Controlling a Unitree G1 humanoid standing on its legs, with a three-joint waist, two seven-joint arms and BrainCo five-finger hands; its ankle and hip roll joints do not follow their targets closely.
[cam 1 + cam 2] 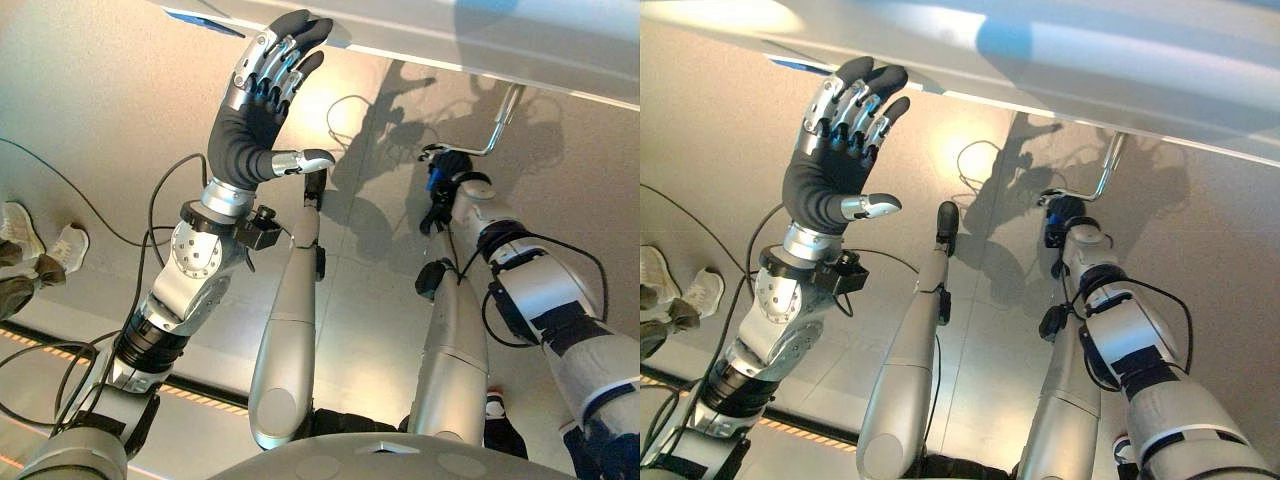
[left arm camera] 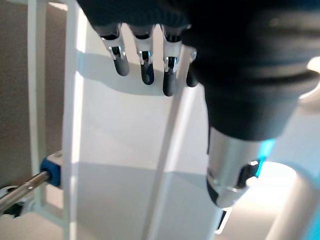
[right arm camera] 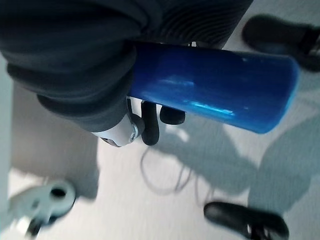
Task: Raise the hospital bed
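A: Since the hospital bed [image 1: 480,40] runs along the top of the frame, why do we reach up at upper left?

B: We judge it steadies us: our left hand [image 1: 262,95] is spread flat, fingers straight, tips at the bed's edge.

A: And right of centre?

B: Our right hand [image 3: 75,65] is wrapped around the crank's blue handle [image 3: 215,97], arm extended, already winding.

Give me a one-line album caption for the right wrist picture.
The right robot hand curls around the blue crank handle, above a pale floor.
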